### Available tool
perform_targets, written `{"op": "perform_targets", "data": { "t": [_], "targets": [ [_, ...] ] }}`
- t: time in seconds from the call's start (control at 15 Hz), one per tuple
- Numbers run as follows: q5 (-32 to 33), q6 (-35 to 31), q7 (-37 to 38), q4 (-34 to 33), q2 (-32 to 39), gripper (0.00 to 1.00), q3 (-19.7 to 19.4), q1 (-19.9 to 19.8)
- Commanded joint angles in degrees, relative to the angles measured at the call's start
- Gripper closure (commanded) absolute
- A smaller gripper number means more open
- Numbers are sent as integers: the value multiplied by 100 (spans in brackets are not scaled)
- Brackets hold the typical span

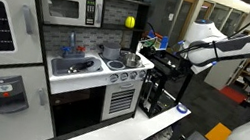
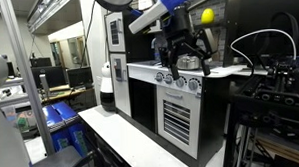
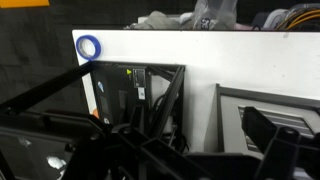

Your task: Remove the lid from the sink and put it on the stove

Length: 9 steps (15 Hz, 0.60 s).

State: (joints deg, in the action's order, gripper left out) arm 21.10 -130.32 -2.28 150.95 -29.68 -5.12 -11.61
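The sink is seen as smooth light-grey plastic, the lid as dark and matt, the pot as shiny polished metal, and the stove as pale plastic ringed in dull black.

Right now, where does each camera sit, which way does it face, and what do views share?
Exterior view: in front of the play kitchen, facing sink and stove; the arm enters from picture-right.
Exterior view: beside the kitchen's stove end, looking along its front; the open gripper hangs near that end.
Wrist view: on the wrist, facing a white panel; blurred dark gripper parts fill the bottom.
Shared: both exterior views show stove and yellow ball.
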Motion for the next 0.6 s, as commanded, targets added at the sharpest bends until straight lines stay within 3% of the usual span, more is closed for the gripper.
{"op": "perform_targets", "data": {
  "t": [0.0, 0.53],
  "targets": [
    [-416, -570, -703, -361, 202, 0, -177, 478],
    [-1503, -1449, -2341, -1200, 939, 0, -134, 1898]
  ]
}}
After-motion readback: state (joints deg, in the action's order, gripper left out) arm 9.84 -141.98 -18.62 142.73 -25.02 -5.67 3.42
